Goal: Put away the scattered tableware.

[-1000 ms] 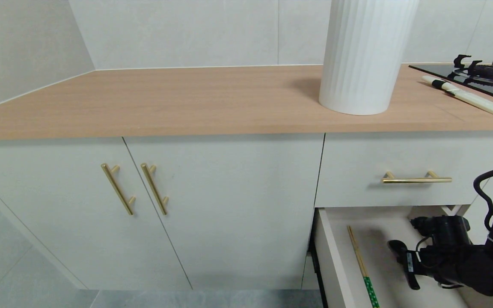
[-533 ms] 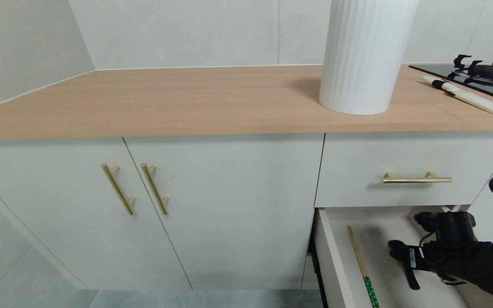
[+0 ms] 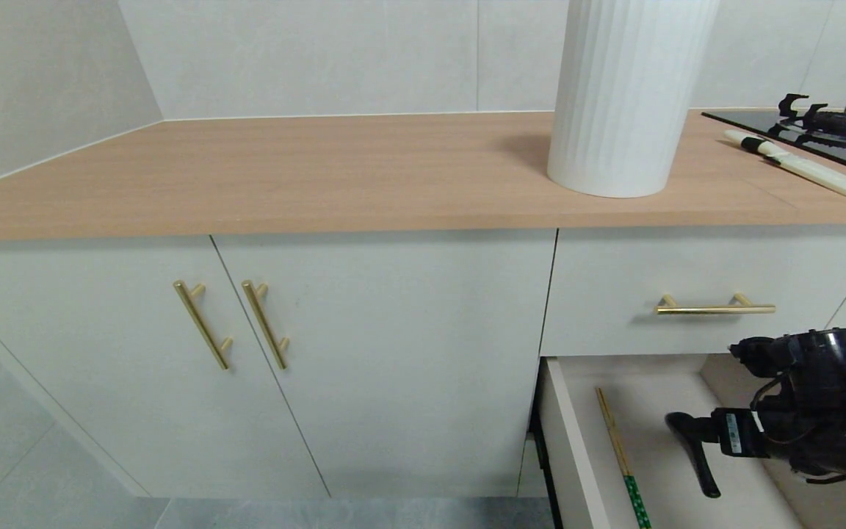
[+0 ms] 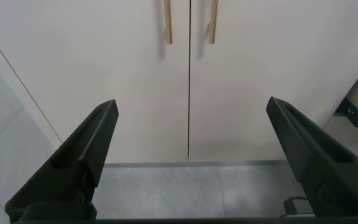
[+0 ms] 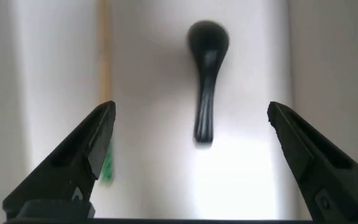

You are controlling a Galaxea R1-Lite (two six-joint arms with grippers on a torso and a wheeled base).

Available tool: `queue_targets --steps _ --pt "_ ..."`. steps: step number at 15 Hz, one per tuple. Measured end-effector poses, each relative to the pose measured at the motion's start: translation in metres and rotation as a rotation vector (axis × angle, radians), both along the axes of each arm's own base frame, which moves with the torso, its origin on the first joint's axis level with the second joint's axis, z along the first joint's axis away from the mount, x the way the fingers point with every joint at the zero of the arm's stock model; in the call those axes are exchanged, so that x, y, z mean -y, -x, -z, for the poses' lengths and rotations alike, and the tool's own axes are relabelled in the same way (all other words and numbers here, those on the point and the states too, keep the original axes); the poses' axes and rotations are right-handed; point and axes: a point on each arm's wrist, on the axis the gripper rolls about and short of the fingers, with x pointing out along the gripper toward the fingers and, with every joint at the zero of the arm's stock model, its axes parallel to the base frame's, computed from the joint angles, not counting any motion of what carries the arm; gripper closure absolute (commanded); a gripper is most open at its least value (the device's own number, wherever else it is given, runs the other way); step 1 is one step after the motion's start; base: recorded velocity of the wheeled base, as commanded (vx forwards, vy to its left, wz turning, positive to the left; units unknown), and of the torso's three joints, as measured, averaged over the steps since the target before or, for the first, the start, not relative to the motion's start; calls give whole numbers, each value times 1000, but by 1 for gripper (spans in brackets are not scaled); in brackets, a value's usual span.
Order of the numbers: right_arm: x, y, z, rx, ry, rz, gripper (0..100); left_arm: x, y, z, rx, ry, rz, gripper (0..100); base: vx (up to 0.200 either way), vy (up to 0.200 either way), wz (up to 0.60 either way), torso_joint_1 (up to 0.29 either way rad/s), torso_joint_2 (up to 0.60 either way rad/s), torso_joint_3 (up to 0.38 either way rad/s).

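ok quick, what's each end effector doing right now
left end effector: open, holding nothing
right end effector: open, empty, above the black spoon

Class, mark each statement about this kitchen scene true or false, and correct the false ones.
1. A black spoon lies in the open drawer. True.
2. A white knife lies on the countertop near the hob. True.
3. The right pincer is shut on the spoon. False: it is open, and the spoon lies free on the drawer floor.
4. The chopsticks lie on the countertop. False: they lie in the drawer, beside the spoon.
5. The left pincer is shut. False: it is open, facing the cabinet doors.
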Motion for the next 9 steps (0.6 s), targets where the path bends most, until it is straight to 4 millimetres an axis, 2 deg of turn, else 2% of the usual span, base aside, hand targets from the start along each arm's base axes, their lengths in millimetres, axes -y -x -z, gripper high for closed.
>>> queue_targets --steps 2,5,7,9 --pt "-8 22 -25 -92 6 -42 0 0 0 0 0 -1 0 0 0 0 0 0 0 0" --pt "-19 44 -69 -97 -12 -87 0 0 0 0 -1 -3 0 0 0 0 0 0 0 0" --pt "-23 56 -89 -68 -20 -110 0 0 0 0 0 0 0 0 0 0 0 0 0 0" --pt "-24 63 -100 -22 -27 -124 0 0 0 0 -1 -3 0 0 0 0 0 0 0 0"
